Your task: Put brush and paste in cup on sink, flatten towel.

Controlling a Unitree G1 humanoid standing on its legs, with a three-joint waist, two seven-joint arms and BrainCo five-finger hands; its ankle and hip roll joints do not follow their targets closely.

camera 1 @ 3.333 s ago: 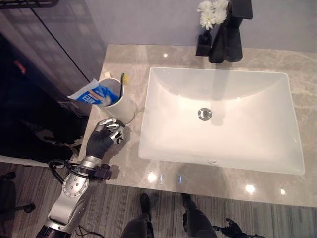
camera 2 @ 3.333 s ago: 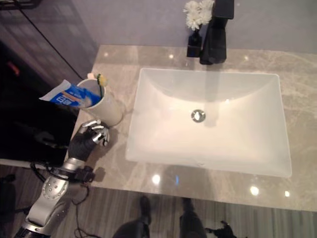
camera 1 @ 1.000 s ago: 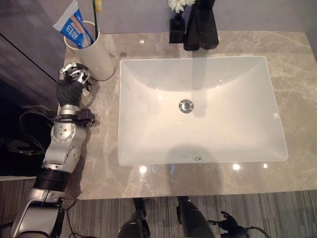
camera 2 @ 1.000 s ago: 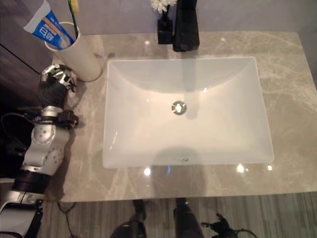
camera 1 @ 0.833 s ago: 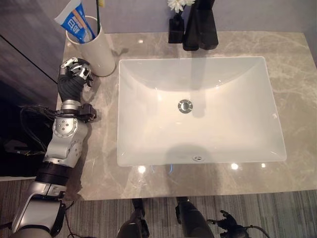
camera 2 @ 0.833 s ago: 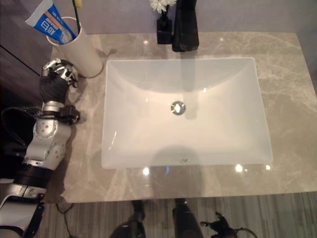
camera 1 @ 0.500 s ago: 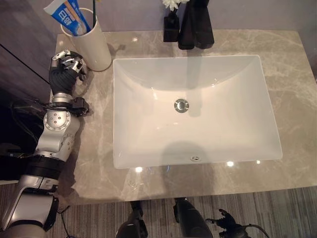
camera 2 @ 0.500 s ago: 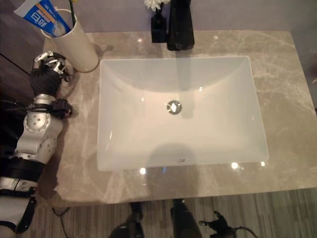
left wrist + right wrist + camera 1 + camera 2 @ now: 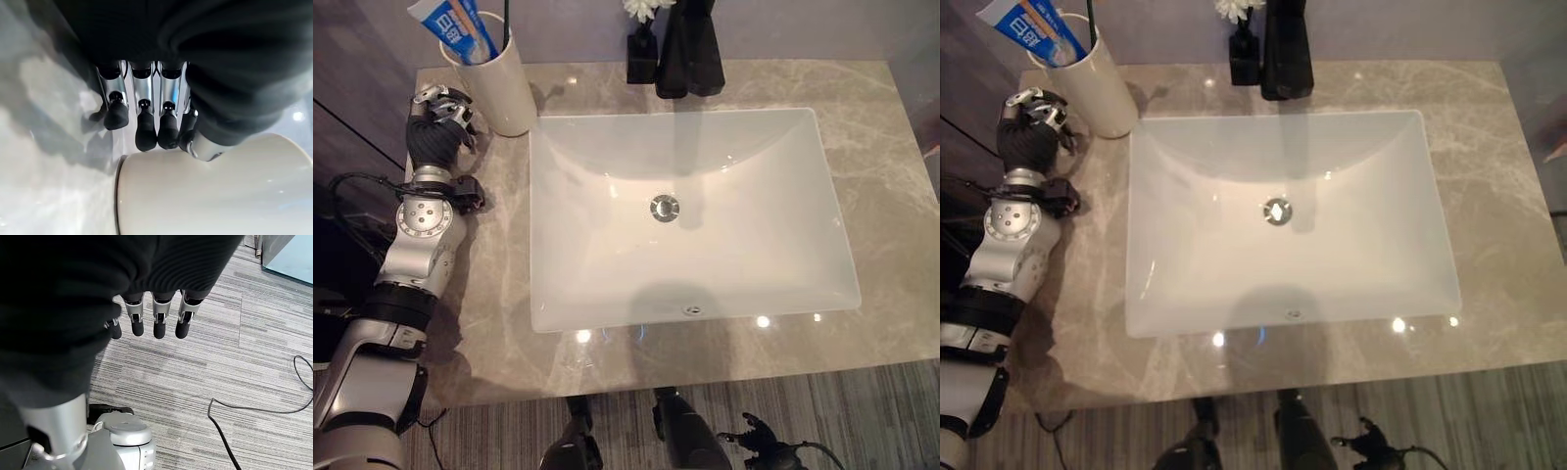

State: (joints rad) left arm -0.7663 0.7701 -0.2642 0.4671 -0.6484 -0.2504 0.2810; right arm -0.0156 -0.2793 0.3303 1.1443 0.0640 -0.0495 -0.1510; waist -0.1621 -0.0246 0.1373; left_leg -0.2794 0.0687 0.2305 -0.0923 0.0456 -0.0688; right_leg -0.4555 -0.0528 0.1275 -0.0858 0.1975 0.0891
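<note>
Two items, the toothpaste tube (image 9: 458, 26) and brush (image 9: 505, 22), already stand in the cream cup (image 9: 502, 83) at ten o'clock of the basin (image 9: 685, 211), left hand (image 9: 436, 132) beside it clenched, empty, right hand (image 9: 151, 316) released; no towel visible.

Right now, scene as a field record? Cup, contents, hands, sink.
cup: cream cup upright on the counter, at the sink's far left corner
contents: toothpaste tube and a dark-handled toothbrush stand in it
left hand: left hand beside the cup, fingers curled, fingertips near its wall
right hand: right hand hangs over the floor, holding nothing
sink: white basin
behind sink: black tap, small vase of white flowers
</note>
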